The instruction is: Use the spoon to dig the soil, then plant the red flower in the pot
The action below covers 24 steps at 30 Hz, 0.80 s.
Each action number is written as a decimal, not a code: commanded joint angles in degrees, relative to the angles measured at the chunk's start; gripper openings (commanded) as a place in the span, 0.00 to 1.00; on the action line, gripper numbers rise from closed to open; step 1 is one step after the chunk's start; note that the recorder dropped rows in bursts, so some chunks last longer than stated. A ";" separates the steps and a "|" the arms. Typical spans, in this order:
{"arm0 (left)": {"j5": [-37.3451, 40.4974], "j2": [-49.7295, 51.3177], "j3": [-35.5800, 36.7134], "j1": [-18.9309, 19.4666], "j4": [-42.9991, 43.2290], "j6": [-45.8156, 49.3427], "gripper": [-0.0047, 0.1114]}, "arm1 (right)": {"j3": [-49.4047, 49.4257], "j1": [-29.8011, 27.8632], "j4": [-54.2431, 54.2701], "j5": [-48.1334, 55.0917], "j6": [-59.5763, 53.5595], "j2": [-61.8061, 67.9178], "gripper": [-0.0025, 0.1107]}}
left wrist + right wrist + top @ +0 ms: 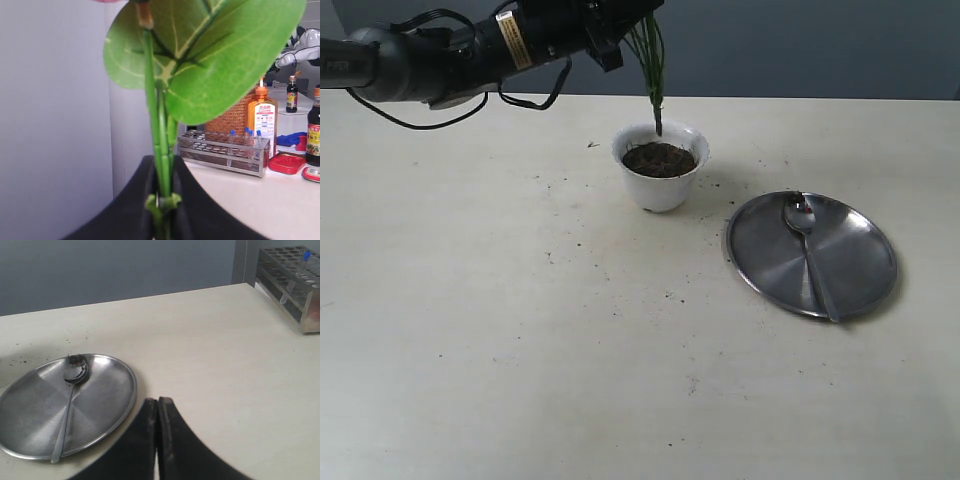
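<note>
My left gripper (628, 18) (162, 165) is shut on the red flower's green stems (651, 60) (161, 150), high over the pot. Big green leaves (220, 55) fill the left wrist view, and only a sliver of petal (107, 1) shows. The stem ends hang down to the far edge of the soil (660, 160) in the white pot (660, 192); whether they touch it I cannot tell. The spoon (810, 250) (70, 400) lies on the round steel plate (860, 270) (30, 410), to the pot's right. My right gripper (158, 401) is shut and empty beside the plate, out of the exterior view.
Soil crumbs (670, 295) are scattered on the table around the pot and plate. A test-tube rack (225, 150) (295, 285) stands near the table's edge, with bottles (262, 120) and a red tray (286, 162) beyond it.
</note>
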 commanded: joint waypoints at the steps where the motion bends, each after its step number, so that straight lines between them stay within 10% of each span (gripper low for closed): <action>1: -0.34 -0.23 -0.29 0.17 1.67 -1.33 0.04 | 0.29 -0.22 0.14 -0.76 -0.27 -0.22 0.02; 24: 1.01 0.87 -0.29 -1.03 4.85 -2.55 0.04 | 0.29 -0.22 0.11 -0.75 -0.27 -0.22 0.02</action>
